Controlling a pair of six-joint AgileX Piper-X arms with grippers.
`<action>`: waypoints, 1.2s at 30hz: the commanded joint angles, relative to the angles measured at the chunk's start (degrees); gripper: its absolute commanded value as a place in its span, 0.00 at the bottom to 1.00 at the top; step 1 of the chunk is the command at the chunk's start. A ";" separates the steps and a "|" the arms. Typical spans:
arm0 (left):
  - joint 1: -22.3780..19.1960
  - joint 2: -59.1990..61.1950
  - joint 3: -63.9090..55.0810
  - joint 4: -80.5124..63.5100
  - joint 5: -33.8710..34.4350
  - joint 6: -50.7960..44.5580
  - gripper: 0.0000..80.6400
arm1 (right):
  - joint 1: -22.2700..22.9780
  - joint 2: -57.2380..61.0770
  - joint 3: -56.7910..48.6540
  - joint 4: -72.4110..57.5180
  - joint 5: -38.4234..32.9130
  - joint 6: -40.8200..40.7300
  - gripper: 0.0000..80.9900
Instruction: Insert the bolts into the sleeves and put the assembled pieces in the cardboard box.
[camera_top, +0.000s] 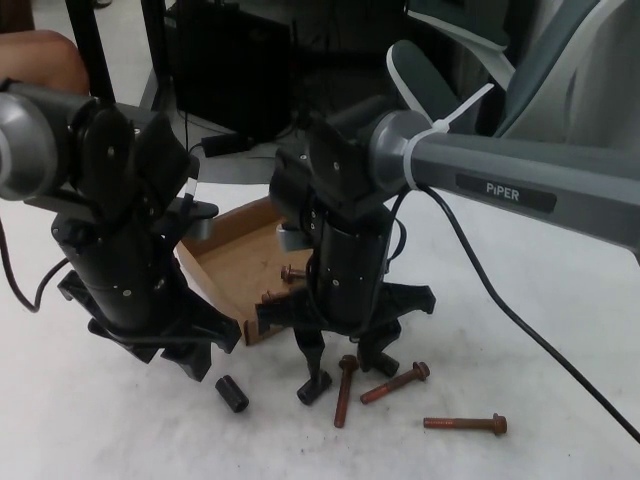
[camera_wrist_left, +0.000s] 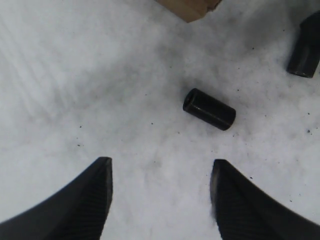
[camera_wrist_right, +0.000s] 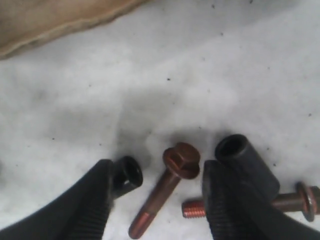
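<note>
High view, cardboard box (camera_top: 225, 250): open, sitting on the bench (camera_top: 560, 400) between the two arms. A bolt in the box (camera_top: 293, 271) lies on its floor; whether it wears a sleeve, I cannot tell.
High view, left gripper (camera_top: 190, 355): low over the bench, just off the box's near corner.
High view, right gripper (camera_top: 343, 355): on the box's near side, above a cluster of bolts and sleeves. An outlying bolt (camera_top: 465, 424) lies farthest from the box.
Left wrist view, pincer: fingers spread wide, nothing between them.
Left wrist view, lone sleeve (camera_wrist_left: 209, 109): on its side, between the fingertips and the box corner, ahead of the fingers and touching neither.
Right wrist view, pincer: spread and empty, straddling the middle bolt (camera_wrist_right: 165, 195), whose head points toward the box.
Right wrist view, neighbours: a sleeve at the fingertip (camera_wrist_right: 127, 175) sits against one finger. An open-mouthed sleeve (camera_wrist_right: 247, 162) and a second bolt (camera_wrist_right: 285, 200) lie by the other.
Step in hand: the pick-up, I judge, with the right arm lining up on a bolt and the left on a sleeve. Nothing is mated yet.
Next move, right: close on the middle bolt's shank without trapping the neighbouring sleeve.
Next move, left: advance until the lone sleeve lies between the fingers. Pinch across its barrel, keeping the bore free.
</note>
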 joint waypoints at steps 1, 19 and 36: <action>0.11 -0.95 -0.09 -0.07 0.05 -0.37 0.68 | 0.34 0.37 1.46 1.22 0.91 -0.07 0.63; 0.11 -0.95 -0.09 0.21 -0.01 -0.37 0.68 | -0.04 0.37 2.39 -0.43 6.52 -1.05 0.63; 0.11 -0.95 -0.09 0.28 -0.01 -0.21 0.68 | -0.78 0.37 9.45 -3.14 4.73 1.52 0.63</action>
